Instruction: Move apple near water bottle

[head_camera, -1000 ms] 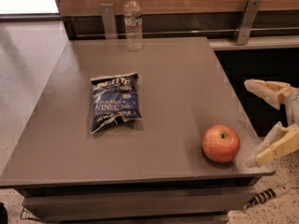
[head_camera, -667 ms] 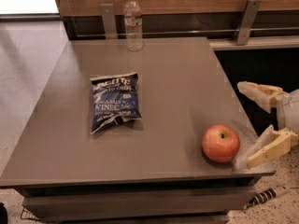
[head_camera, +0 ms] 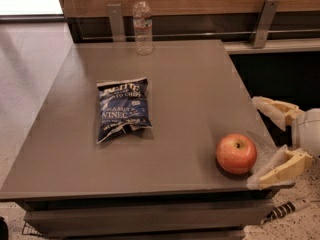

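Apple (head_camera: 236, 153) sits at the near right corner of the counter (head_camera: 190, 84), well apart from the water bottle (head_camera: 143, 24). Firm, smooth, probably slippery: grip its widest middle. Hand (head_camera: 254, 141) gapes wide, empty, just beside it.

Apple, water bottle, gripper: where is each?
apple (head_camera: 236, 154), camera view, middle of its skin.
water bottle (head_camera: 143, 25), camera view, its label band.
gripper (head_camera: 259, 143), camera view, between its open jaws, right of the apple.

Dim, soft light on gripper (head_camera: 254, 143) beside apple (head_camera: 236, 153).
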Robot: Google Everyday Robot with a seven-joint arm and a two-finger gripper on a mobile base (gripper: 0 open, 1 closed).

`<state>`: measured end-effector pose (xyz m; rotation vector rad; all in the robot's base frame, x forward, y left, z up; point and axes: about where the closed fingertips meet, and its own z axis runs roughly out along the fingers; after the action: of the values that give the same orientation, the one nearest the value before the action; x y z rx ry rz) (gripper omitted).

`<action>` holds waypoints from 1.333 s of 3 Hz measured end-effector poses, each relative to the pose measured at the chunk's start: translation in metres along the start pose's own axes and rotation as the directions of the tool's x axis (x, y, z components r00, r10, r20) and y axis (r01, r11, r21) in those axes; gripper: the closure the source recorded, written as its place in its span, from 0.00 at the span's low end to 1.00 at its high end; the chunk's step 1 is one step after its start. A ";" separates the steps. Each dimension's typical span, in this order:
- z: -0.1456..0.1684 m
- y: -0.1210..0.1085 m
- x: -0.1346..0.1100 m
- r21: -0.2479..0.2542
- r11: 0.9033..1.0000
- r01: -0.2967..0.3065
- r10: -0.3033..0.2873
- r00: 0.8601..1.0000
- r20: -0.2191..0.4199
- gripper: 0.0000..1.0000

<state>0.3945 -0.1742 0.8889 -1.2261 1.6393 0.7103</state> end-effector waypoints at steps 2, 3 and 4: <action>0.017 0.007 0.014 -0.052 0.999 -0.017 0.019 0.999 0.041 0.00; 0.021 0.013 0.025 -0.072 0.997 -0.030 0.035 0.997 0.064 0.00; 0.026 0.019 0.038 -0.094 0.995 -0.041 0.049 0.995 0.085 0.02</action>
<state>0.3829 -0.1612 0.8422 -1.2095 1.5812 0.8647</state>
